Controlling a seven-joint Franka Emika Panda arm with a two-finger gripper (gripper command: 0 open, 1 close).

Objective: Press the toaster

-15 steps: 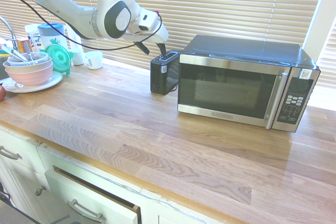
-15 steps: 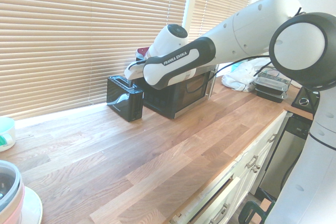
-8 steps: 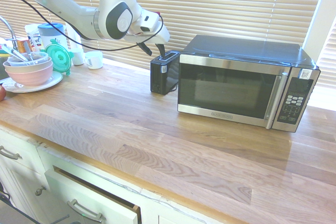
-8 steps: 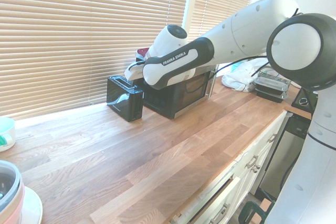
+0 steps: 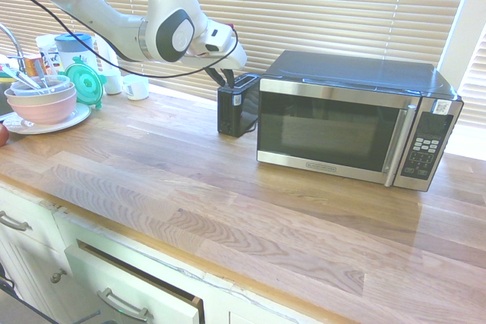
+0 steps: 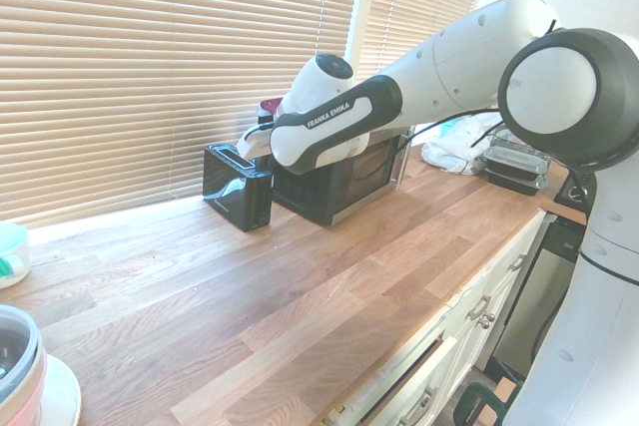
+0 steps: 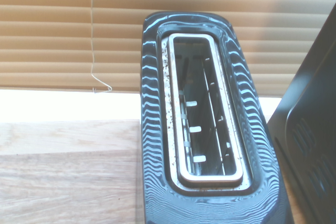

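Note:
The small black toaster (image 5: 235, 108) stands upright against the left side of the microwave, by the window blinds. My gripper (image 5: 222, 79) hangs just above the toaster's near top end, its two dark fingers pointing down with a small gap between them, holding nothing. In the second exterior view the toaster (image 6: 238, 187) shows left of the arm's forearm, which hides the fingers. The wrist view looks down at a slant on the toaster (image 7: 194, 114) and its silver-rimmed slot, which has nothing in it.
A large steel-and-black microwave (image 5: 342, 127) sits right beside the toaster. Stacked bowls on a plate (image 5: 45, 100), a green lid (image 5: 83, 81) and white cups (image 5: 137, 86) crowd the counter's far left. Plastic containers (image 6: 514, 167) lie beyond the microwave.
The gripper has moved down and a little to the right, closer to the toaster's top. Its two fingers now look nearer together.

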